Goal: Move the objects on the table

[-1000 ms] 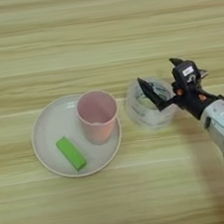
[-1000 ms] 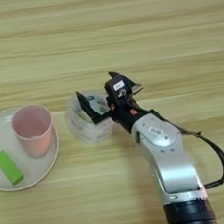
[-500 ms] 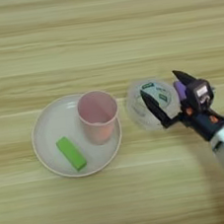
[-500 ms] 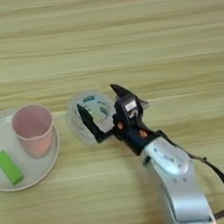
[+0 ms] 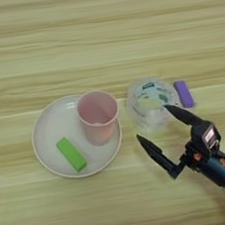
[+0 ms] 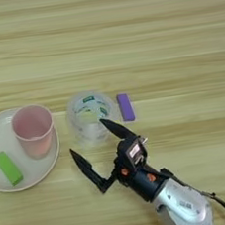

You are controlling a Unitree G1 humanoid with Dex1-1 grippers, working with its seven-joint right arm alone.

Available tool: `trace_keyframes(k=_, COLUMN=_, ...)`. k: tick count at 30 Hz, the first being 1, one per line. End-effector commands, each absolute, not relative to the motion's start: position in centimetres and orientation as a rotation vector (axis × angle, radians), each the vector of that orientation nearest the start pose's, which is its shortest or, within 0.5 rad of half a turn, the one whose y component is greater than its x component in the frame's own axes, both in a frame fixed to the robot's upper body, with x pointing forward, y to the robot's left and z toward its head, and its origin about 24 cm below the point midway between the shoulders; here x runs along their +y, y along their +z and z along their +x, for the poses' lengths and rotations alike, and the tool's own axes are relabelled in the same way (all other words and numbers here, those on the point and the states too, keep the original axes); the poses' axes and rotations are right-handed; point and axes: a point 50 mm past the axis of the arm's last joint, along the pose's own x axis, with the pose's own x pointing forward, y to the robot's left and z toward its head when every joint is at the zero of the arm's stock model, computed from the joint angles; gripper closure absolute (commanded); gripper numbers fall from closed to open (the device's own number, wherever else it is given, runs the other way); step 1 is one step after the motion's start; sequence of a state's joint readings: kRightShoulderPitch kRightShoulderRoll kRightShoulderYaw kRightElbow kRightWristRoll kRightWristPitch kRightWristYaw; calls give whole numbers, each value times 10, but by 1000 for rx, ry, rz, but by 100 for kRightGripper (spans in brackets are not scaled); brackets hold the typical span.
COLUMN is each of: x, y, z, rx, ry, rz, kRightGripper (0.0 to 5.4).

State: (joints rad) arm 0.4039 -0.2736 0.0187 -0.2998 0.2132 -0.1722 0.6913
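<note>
The light wood-grain tabletop (image 5: 99, 31) with its yellowish-tan streaks fills the view and carries everything else. On its left part lies the pale round plate (image 5: 49, 129): the pink paper cup (image 5: 98, 116) stands upright on the plate's right half, and the green rectangular block (image 5: 71, 154) lies flat and slanted on the plate's lower left, apart from the cup.

From the lower right comes the silver forearm (image 6: 183, 206), angled up and leftward so that the black two-fingered gripper (image 6: 105, 147) points toward the pink cup. Its fingers are spread wide and grasp nothing. One finger (image 6: 115, 128) reaches up to the near edge of the clear tape roll with green-white label (image 6: 89, 116); whether it touches cannot be told. The other finger (image 6: 89, 171) hangs over bare wood below the roll.

The tape roll lies flat on the table just right of the plate, hole upward, close to the rim. Just right of the roll lies the small purple block (image 6: 126, 106), flat on the wood, clear of the gripper. The pink cup is, by my judgement, what is to be moved next.
</note>
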Motion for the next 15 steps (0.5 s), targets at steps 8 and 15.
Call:
trace_keyframes(k=8, x=-144, y=64, z=167, rx=-147, ry=824, rz=-179, kRightGripper=2)
trace_keyframes(k=15, x=-130, y=63, z=176, rx=-165, ry=876, rz=-199, kRightGripper=2)
